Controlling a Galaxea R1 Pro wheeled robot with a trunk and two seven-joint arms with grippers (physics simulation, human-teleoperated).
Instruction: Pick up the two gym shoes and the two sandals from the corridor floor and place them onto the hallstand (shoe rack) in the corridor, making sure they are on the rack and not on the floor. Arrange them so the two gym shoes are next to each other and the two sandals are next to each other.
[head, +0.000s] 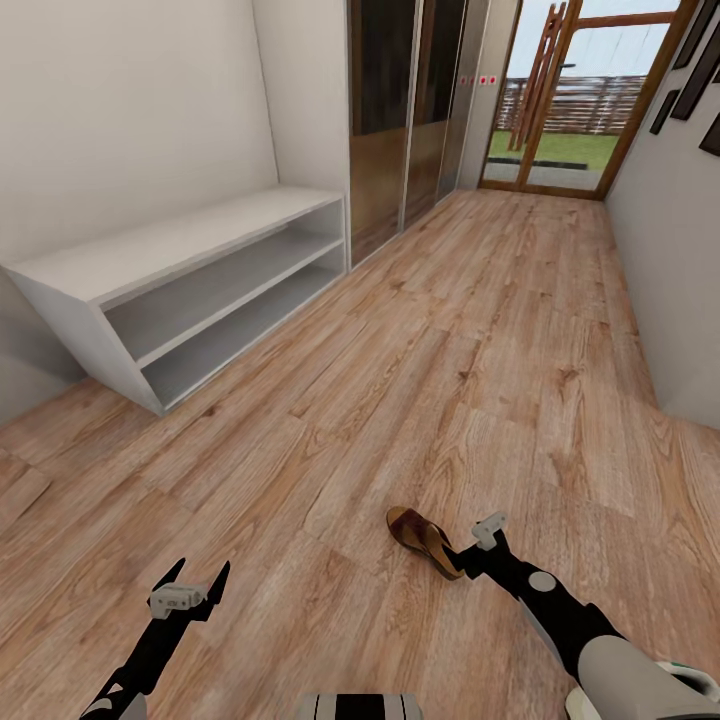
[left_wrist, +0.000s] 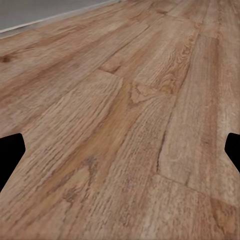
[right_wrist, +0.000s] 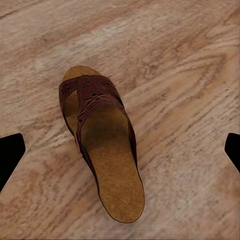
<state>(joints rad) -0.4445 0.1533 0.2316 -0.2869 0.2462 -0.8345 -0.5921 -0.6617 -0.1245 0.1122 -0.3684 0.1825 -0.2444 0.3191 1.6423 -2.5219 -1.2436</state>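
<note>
One dark brown sandal (head: 422, 540) with a perforated strap and tan footbed lies on the corridor floor (head: 450, 330), low in the head view. My right gripper (head: 463, 553) hovers just right of it, open; in the right wrist view the sandal (right_wrist: 102, 145) lies between the spread fingertips (right_wrist: 11, 152), untouched. My left gripper (head: 195, 580) hangs open over bare planks at the lower left, holding nothing. The light-grey hallstand (head: 170, 245) stands against the left wall, its top and both shelves bare. One gym shoe is partly in view at the lower right, behind my right arm.
Wooden sliding wardrobe doors (head: 400, 110) follow the hallstand along the left wall. A glass door (head: 570, 90) to a garden closes the far end. The right wall (head: 670, 280) carries dark picture frames. Wide floor stretches between sandal and hallstand.
</note>
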